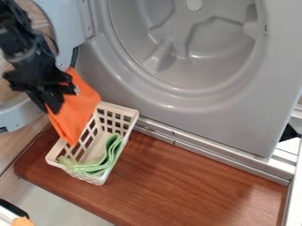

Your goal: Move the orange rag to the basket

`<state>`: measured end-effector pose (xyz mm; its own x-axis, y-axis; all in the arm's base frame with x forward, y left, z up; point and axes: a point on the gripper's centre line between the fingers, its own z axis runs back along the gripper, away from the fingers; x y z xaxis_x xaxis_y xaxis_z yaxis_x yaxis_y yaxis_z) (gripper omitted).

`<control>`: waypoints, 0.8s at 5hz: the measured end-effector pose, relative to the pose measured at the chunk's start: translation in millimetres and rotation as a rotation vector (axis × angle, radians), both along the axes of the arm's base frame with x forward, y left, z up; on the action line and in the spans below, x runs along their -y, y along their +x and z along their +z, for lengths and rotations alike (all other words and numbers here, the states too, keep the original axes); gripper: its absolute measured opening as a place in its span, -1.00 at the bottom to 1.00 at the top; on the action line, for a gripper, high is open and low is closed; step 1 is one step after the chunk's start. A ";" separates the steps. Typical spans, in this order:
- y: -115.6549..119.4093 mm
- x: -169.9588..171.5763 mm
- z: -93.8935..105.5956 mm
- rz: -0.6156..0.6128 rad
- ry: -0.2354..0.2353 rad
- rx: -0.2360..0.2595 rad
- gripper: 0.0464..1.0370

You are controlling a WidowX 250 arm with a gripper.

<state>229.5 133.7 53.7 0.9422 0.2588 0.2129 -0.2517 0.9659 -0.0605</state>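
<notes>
From where I'm standing, the gripper (62,98) is hanging down in the upper left of the frame, clenching the rag (80,103). The rag is glowing a bright, plain orange, and it's drooping in one long, soft piece, spreading broad around the middle and narrowing toward its bottom end. Its upper corner is poking up behind the gripper, and its lower end is dangling across the left side of the basket (128,112); whether it's touching the basket, I can't tell. The basket is sitting left of center, cream-colored and full of square holes, and inside it a green cloth (112,152) is lying folded along the near end and right side. Underneath, a reddish-brown board (177,178) is stretching along the bottom. A grey drum (194,42) is gaping across the top, and its door (22,115) is standing open at the left.
</notes>
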 end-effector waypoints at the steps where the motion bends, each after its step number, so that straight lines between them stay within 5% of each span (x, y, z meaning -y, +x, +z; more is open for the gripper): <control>1: 2.2 14.4 -7.9 -0.050 -0.043 0.014 -0.39; 3: 4.0 35.4 -8.4 -0.122 -0.035 0.028 0.82; 4: 4.8 42.3 -4.6 -0.138 -0.021 0.021 0.94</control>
<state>234.2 91.3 49.1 0.9646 0.1315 0.2286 -0.1149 0.9898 -0.0844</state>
